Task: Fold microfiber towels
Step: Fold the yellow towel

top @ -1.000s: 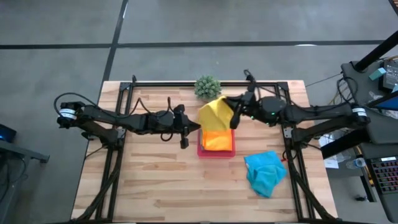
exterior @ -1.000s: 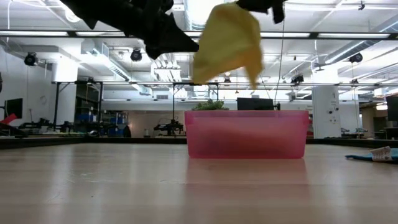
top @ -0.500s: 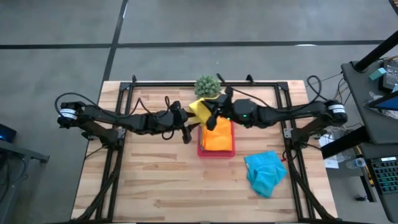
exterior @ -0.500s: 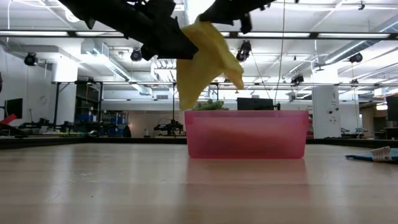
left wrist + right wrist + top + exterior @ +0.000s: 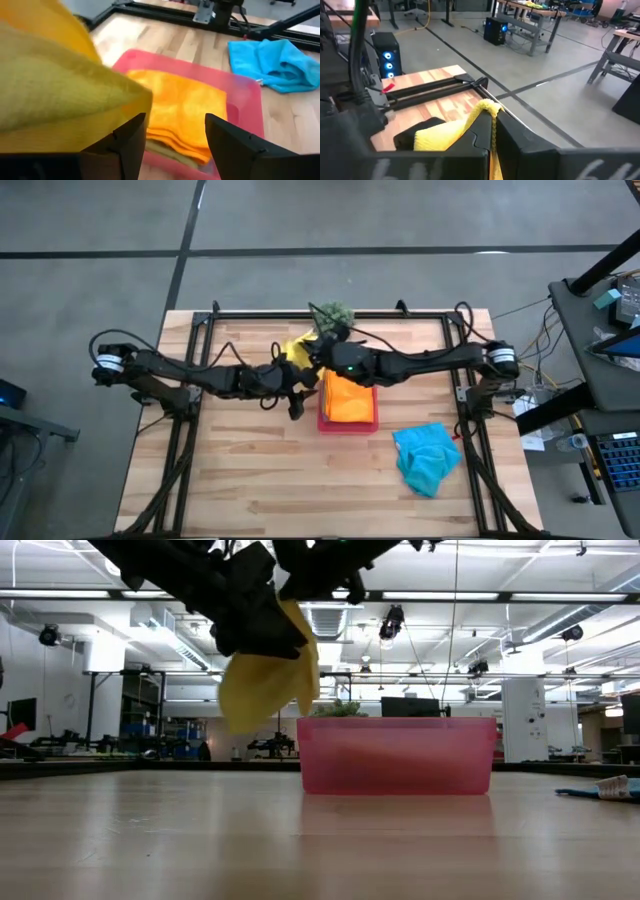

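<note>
A yellow towel (image 5: 262, 680) hangs in the air just left of the pink tray (image 5: 348, 426). My right gripper (image 5: 490, 127) is shut on it, reaching in from the table's right over the tray's far end (image 5: 316, 360). My left gripper (image 5: 175, 120) stands open beside the tray's left side (image 5: 298, 392); the yellow towel (image 5: 60, 95) hangs close in front of one of its fingers. An orange towel (image 5: 185, 110) lies folded in the tray on top of a greenish layer (image 5: 170, 152). A blue towel (image 5: 428, 458) lies crumpled on the table at the near right. My right gripper pinches an upper edge of the yellow towel (image 5: 489, 107) between its two fingers, which come almost level from the table's right. The towel hangs slack below them, its lower end (image 5: 240, 715) clear of the table. My left gripper: whether it touches the yellow towel, I cannot tell.
A small spiky green plant (image 5: 333, 315) stands at the far edge behind the tray. Black frame rails (image 5: 300, 313) run along the far side and both ends. Bare wood (image 5: 240, 470) lies at the near left.
My right gripper has travelled toward the table's left edge, from right of the tray's far end across it to my left gripper, carrying the yellow towel. The towel has stayed hanging and clear of the table, and now hangs left of the tray.
</note>
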Controlling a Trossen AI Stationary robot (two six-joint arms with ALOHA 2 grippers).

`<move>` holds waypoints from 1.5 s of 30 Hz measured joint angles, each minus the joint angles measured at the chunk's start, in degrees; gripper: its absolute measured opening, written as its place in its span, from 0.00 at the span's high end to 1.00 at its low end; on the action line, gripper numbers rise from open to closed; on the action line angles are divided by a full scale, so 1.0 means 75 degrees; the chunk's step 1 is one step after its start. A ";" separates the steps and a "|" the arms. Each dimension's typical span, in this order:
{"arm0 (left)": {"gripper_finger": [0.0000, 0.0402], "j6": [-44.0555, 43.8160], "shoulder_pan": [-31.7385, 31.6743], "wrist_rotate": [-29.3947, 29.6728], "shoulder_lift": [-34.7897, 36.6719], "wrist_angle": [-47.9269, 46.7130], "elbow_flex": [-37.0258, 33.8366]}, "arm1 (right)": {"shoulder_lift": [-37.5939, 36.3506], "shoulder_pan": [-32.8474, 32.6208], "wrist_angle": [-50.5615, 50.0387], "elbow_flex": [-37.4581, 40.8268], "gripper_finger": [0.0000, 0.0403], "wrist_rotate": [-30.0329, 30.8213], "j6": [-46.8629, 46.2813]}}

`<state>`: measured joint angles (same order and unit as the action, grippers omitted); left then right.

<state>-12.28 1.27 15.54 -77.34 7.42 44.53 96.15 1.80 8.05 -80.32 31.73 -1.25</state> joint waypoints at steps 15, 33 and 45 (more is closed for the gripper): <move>0.55 -0.0958 -0.0001 0.2251 0.0338 -0.1144 0.0003 | 0.0354 -0.0003 -0.0125 -0.0282 0.98 0.0000 -0.0149; 1.00 -0.0504 0.0213 0.2270 0.0850 -0.2385 0.0003 | 0.0340 -0.0003 -0.1356 -0.0256 0.98 0.0556 -0.0055; 1.00 -0.0502 0.0817 0.2196 0.2658 -0.3451 0.0006 | 0.0340 -0.0005 -0.2408 -0.0180 0.98 0.0141 -0.0249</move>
<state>-16.04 7.39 32.01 -57.41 -18.46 44.58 98.70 1.76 -10.00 -81.66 32.79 -3.12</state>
